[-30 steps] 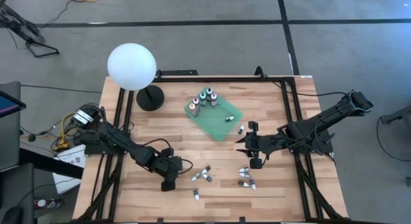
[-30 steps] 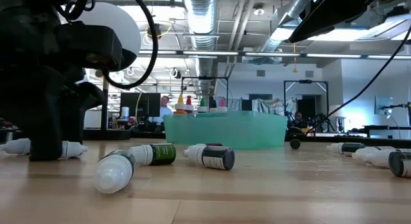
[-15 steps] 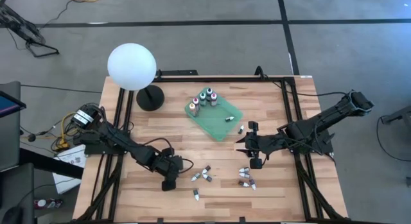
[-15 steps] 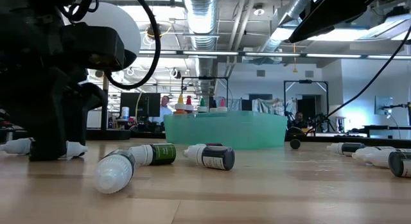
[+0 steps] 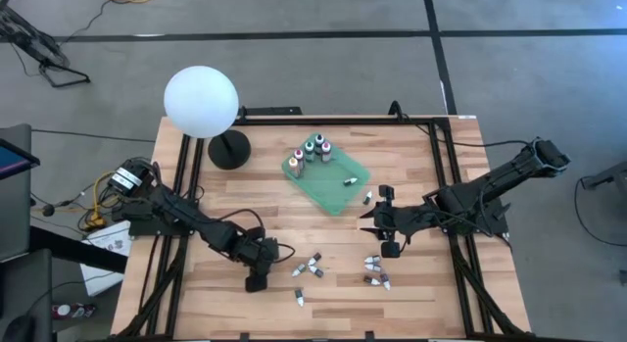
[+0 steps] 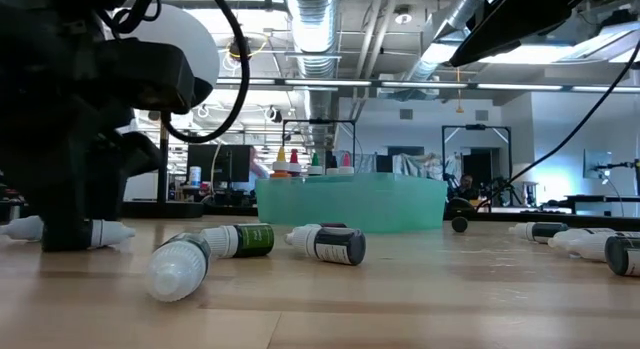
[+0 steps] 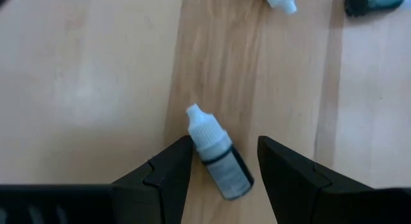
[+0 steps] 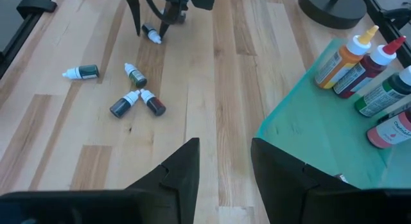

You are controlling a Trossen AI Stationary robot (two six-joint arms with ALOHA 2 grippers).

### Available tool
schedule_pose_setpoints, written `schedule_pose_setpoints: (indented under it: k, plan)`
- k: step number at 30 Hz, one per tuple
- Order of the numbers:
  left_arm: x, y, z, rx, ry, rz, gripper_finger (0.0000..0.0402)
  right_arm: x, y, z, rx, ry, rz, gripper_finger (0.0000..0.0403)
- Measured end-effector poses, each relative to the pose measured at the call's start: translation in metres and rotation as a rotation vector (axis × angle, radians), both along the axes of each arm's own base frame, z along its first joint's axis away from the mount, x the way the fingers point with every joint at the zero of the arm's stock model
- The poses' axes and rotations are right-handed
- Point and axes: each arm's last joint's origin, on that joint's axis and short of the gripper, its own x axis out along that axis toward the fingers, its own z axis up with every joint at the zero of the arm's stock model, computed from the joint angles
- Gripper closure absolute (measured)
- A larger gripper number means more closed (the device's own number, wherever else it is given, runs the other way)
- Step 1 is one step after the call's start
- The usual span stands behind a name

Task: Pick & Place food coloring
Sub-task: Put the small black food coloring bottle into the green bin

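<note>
We see the left gripper point(image 5: 257, 280) low on the table's front-left part, fingers parted w/ a small white-capped dropper bottle point(image 7: 218, 161) lying between them, not clamped. Nearby, three more food coloring bottles point(image 5: 311, 266) lie in a loose cluster to its right, one more point(image 5: 298, 297) toward the front edge. The right gripper point(image 5: 389, 246) hovers mid-table, fingers apart, nothing in them, w/ another few bottles point(image 5: 376, 273) just in front of it. The green tray point(image 5: 338, 199) sits mid-back, holding tall upright bottles point(image 5: 313, 148) in one corner & a small one point(image 5: 348, 180). White globe lamp point(image 5: 201, 102) stands at back-left, well apart from both arms.
</note>
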Motion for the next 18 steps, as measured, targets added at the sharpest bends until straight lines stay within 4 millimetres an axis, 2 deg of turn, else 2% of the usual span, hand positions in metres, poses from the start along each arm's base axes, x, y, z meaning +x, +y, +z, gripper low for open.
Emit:
schedule_pose_setpoints:
  k: [10, 18]
  plan:
    - [-0.0066, -0.0049, -0.0007, 0.04, 0.022, -0.015, 0.0231, 0.0, 0.0, 0.0, 0.0, 0.0, 0.0, 0.027]
    - [-0.0071, -0.0042, -0.0013, 0.059, 0.017, -0.008, 0.0286, 0.0, 0.0, 0.0, 0.0, 0.0, 0.0, 0.027]
